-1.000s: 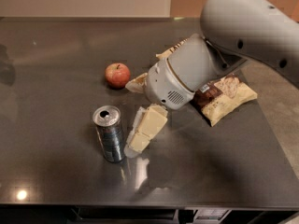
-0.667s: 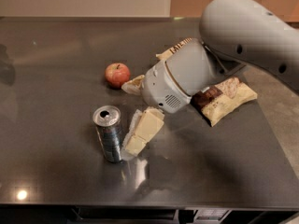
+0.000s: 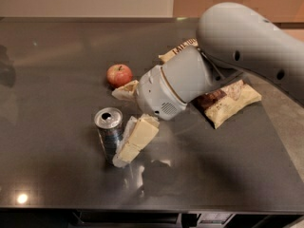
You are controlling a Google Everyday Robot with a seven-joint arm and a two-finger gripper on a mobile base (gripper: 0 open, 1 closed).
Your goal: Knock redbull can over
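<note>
The redbull can (image 3: 108, 133) stands upright on the dark table, left of centre, with its silver top and pull-tab opening showing. My gripper (image 3: 118, 126) comes in from the right on the large grey arm (image 3: 247, 42). It is open, its cream fingers spread wide. The near finger (image 3: 137, 139) lies against the can's right side, its tip by the can's base. The far finger (image 3: 126, 90) points left, just behind the can and next to the apple.
A red apple (image 3: 118, 74) sits behind the can. A yellow and brown snack bag (image 3: 230, 101) lies to the right, partly under the arm. Another bag (image 3: 178, 50) shows behind the wrist. The table's front edge (image 3: 142, 208) runs close below.
My gripper has moved left and a little down. The near finger now rests against the can's right side. The can still stands in the same place.
</note>
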